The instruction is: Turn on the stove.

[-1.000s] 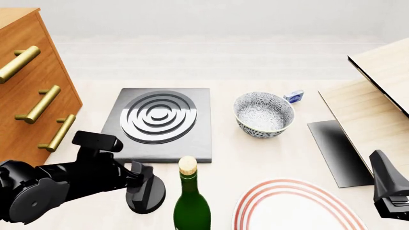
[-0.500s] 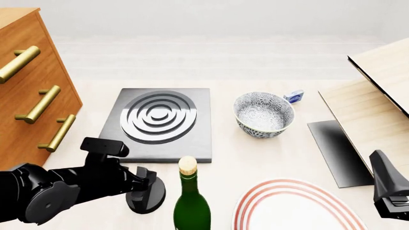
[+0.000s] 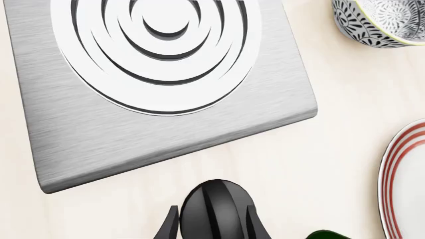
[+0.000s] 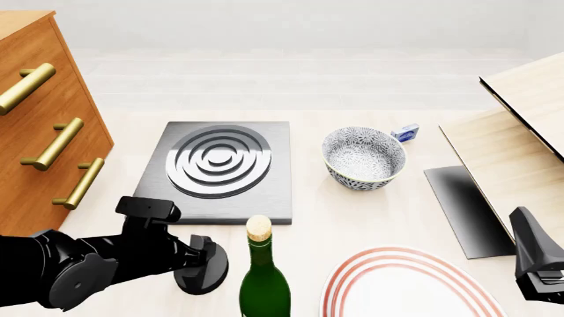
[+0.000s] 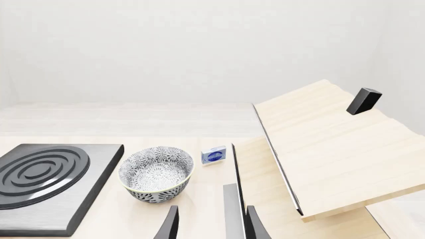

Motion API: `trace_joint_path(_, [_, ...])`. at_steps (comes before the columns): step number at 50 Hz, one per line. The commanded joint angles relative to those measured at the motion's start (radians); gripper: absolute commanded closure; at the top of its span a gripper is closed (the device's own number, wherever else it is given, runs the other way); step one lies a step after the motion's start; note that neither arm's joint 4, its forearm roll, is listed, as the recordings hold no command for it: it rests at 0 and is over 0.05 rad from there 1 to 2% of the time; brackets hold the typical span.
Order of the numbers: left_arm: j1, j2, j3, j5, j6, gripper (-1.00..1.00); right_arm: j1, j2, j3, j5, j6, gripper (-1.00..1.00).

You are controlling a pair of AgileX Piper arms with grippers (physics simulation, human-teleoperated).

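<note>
**Left gripper at the knob, twist not yet made**

Left gripper (image 3: 211, 230) sits right at the black knob (image 3: 214, 209), which stands on the table just in front of the near edge of the stove (image 4: 220, 173). In the left wrist view I see a fingertip on each side of the knob's rounded body, close against it with almost no gap showing. I can't confirm from that view that the pads are pressing, so I call the grip uncertain rather than closed. From the front camera the arm covers most of the knob and tells me nothing more about the fingers.

The right gripper (image 5: 210, 225) hangs idle over the right side of the table, its fingers apart with nothing between them, pointing toward the wooden shelf.

My read is that I am at the grasp stage: the approach is finished and the turn itself remains. The next move calls for a firm pinch across the ridge, then a wrist rotation about the knob's upright axis, keeping the gripper centred so the fingers don't slide off the curved sides.

The green bottle (image 4: 263, 277) stands just beside the knob on the right, with the striped plate (image 4: 407, 285) further over. I judge the bottle the main hazard, since a sweeping wrist could tip it.
</note>
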Motion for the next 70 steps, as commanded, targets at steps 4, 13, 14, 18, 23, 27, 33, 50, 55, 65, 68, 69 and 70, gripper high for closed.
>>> trace_joint_path(4, [0.007, 0.042, 0.003, -0.029, -0.009, -1.0, 0.0, 0.0, 0.0, 0.0, 0.0, -1.0])
trace_joint_path(13, [0.08, -0.035, 0.006, 0.023, 0.019, -1.0, 0.0, 0.0, 0.0, 0.0, 0.0, -1.0])
trace_joint_path(14, [0.097, -0.053, 0.006, 0.033, 0.027, -1.0, 0.0, 0.0, 0.0, 0.0, 0.0, -1.0])
trace_joint_path(18, [0.129, -0.079, 0.004, 0.055, 0.036, -1.0, 0.0, 0.0, 0.0, 0.0, 0.0, -1.0])
trace_joint_path(23, [0.153, -0.098, 0.005, 0.066, 0.043, -1.0, 0.0, 0.0, 0.0, 0.0, 0.0, -1.0])
trace_joint_path(27, [0.17, -0.114, 0.002, 0.076, 0.046, -1.0, 0.0, 0.0, 0.0, 0.0, 0.0, -1.0])
trace_joint_path(33, [0.214, -0.139, -0.01, 0.094, 0.061, -1.0, 0.0, 0.0, 0.0, 0.0, 0.0, -1.0])
trace_joint_path(50, [0.236, -0.16, 0.006, 0.095, 0.072, -1.0, 0.0, 0.0, 0.0, 0.0, 0.0, -1.0])
trace_joint_path(55, [0.233, -0.187, -0.005, 0.119, 0.079, -1.0, 0.0, 0.0, 0.0, 0.0, 0.0, -1.0])
trace_joint_path(65, [0.225, -0.321, -0.032, 0.232, 0.086, -1.0, 0.0, 0.0, 0.0, 0.0, 0.0, -1.0])
trace_joint_path(68, [0.225, -0.358, -0.035, 0.26, 0.086, -1.0, 0.0, 0.0, 0.0, 0.0, 0.0, -1.0])
trace_joint_path(69, [0.225, -0.369, -0.035, 0.266, 0.085, -1.0, 0.0, 0.0, 0.0, 0.0, 0.0, -1.0])
trace_joint_path(70, [0.226, -0.383, -0.035, 0.273, 0.088, -1.0, 0.0, 0.0, 0.0, 0.0, 0.0, -1.0])
